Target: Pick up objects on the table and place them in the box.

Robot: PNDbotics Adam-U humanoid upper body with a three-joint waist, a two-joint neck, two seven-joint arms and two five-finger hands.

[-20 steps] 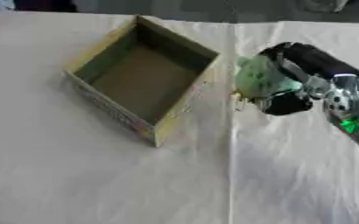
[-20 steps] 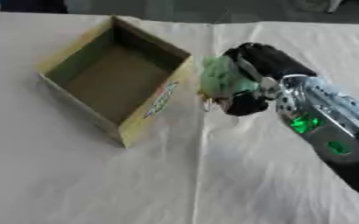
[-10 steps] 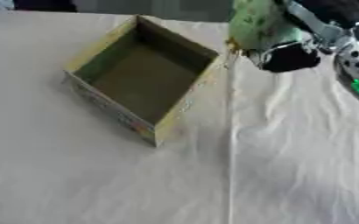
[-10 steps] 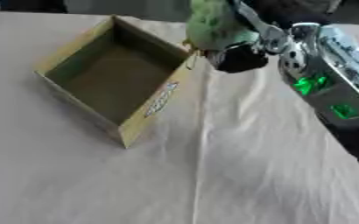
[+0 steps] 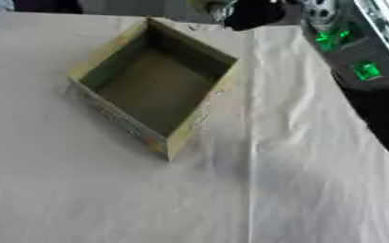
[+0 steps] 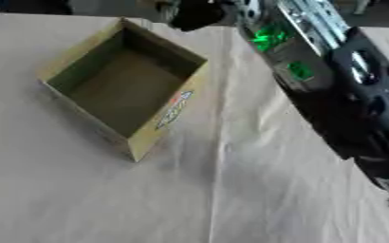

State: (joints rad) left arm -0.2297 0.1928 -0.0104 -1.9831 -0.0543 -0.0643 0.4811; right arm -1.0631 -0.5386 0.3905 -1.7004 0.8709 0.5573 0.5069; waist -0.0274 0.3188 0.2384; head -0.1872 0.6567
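My right hand (image 6: 199, 12) sits at the very top edge of both eye views, a black shape mostly cut off by the frame, so I cannot tell how its fingers stand or whether anything is in them. A small pale-green patch (image 5: 217, 6) shows just to the left of the hand at the frame edge, too little of it visible for me to say what it is. Below and to the left of the hand lies the open, shallow, olive-green cardboard box (image 5: 185, 127) with printed sides, turned corner-on, its far corner close under the hand. I see nothing inside it, only its bare floor. My black forearm (image 6: 347, 80), with its green lights, runs from the hand down along the right side, well apart from the box. Everything rests on a cream tablecloth (image 5: 297, 190) with a crease running toward me just right of the box. My left hand shows in neither view.
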